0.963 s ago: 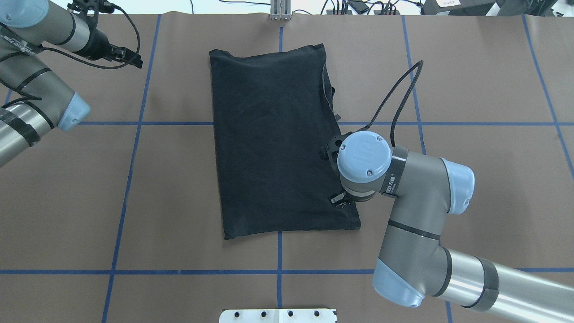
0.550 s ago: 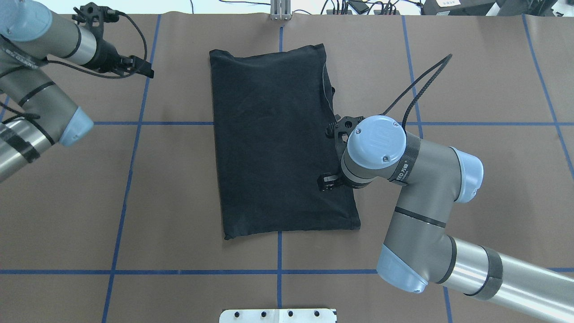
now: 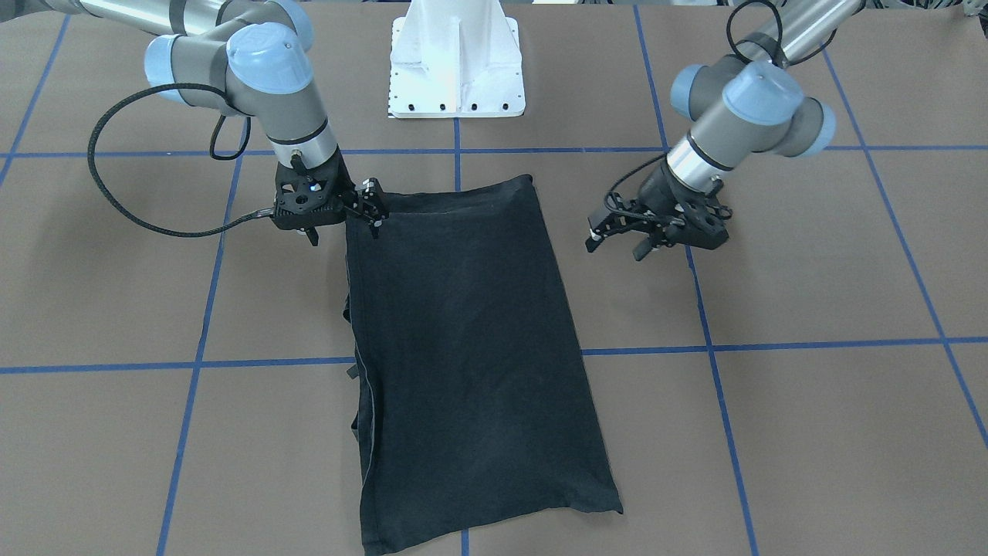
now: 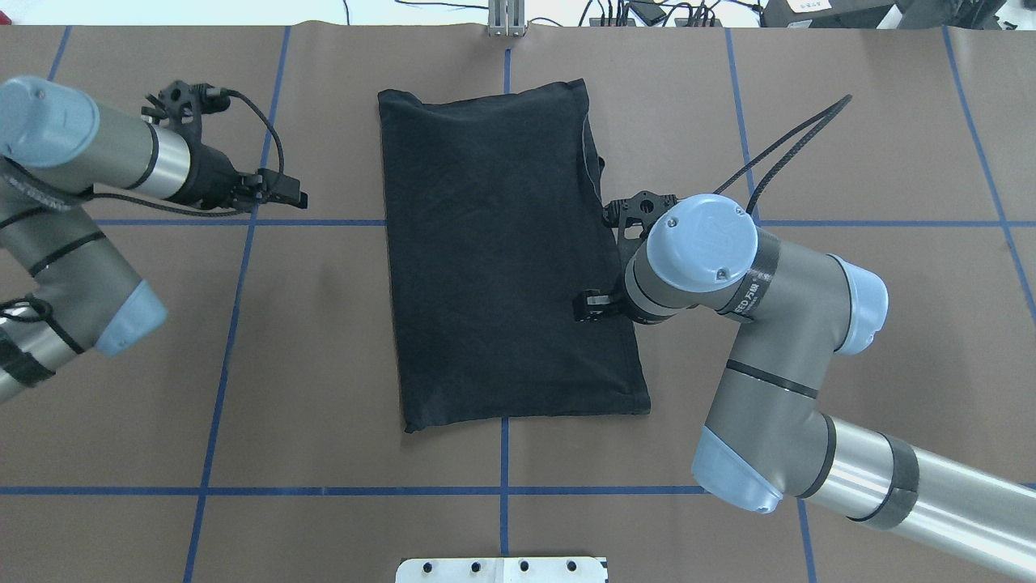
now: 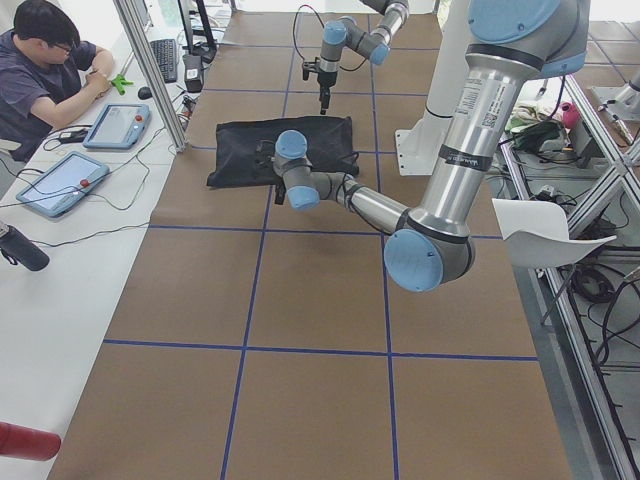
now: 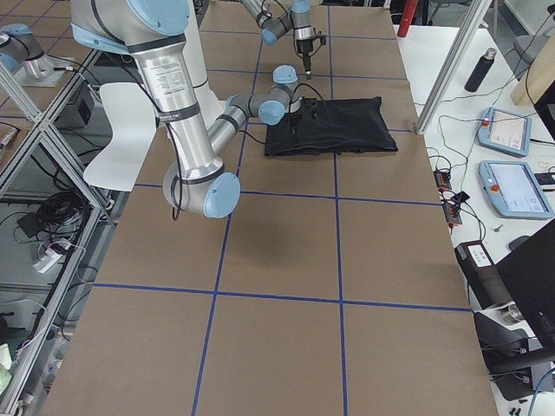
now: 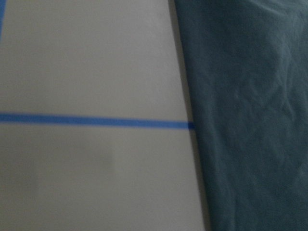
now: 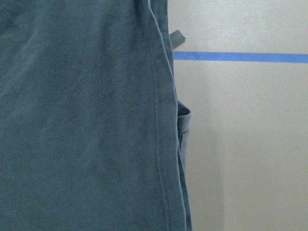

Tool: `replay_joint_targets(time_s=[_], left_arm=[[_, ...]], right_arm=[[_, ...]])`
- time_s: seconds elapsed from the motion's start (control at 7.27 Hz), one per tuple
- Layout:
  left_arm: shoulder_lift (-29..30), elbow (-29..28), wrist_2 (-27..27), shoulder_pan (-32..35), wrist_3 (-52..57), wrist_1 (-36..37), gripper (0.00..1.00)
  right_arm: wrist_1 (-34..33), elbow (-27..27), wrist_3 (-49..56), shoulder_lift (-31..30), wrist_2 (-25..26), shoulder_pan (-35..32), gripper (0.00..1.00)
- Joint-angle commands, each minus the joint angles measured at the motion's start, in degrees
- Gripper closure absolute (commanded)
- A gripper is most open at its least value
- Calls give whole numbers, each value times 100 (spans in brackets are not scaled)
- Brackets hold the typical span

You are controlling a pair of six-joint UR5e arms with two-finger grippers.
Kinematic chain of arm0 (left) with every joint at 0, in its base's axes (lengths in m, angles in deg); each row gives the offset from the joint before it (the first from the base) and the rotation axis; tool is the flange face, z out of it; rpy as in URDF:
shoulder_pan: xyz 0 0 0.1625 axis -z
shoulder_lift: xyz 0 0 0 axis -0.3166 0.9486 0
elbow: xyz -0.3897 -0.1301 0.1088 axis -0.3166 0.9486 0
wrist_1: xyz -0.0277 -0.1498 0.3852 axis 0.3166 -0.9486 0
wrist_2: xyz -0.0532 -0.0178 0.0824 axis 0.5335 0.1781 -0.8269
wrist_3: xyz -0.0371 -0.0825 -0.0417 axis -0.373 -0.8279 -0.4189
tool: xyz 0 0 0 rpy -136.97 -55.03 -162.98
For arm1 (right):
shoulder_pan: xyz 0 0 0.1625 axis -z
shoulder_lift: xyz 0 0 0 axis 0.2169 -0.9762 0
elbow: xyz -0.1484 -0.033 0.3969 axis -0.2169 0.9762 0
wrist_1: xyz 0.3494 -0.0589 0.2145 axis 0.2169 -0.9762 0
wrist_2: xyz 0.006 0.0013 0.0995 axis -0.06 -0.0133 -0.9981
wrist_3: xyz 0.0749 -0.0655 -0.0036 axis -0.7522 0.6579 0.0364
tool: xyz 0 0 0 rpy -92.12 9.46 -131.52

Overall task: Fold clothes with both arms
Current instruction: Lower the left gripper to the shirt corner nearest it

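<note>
Brown table (image 4: pixel 340 364), blue tape grid (image 4: pixel 324 222); person (image 5: pixel 50 70) at side desk (image 5: pixel 50 320) | T-shirt (image 4: pixel 486 259) flat mid-table | left hand (image 4: pixel 293 197) spread, now nearer the shirt | right hand (image 4: pixel 584 306) at its right edge, I cannot tell its grip.

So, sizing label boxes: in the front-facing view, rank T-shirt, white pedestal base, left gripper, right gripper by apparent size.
1. T-shirt
2. white pedestal base
3. left gripper and right gripper look about alike.

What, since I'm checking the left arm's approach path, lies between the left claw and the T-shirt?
Between left claw and T-shirt: only bare table and a blue tape line, per the overhead view.
</note>
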Motion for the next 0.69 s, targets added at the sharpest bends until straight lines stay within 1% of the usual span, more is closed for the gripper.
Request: replay_joint_targets(time_s=[0.0, 0.14, 0.41, 0.55], left_arm=[[-16, 248, -749, -964, -1130, 13, 0], [-7, 214, -909, -1150, -1238, 22, 0], [19, 178, -963, -1318, -1396, 31, 1], [132, 152, -998, -1519, -1537, 39, 1]], right_arm=[[116, 47, -33, -82, -2, -97, 0], [124, 65, -33, -74, -2, -106, 0], [124, 65, -33, -74, -2, -106, 0], [124, 65, -33, -74, -2, -106, 0]])
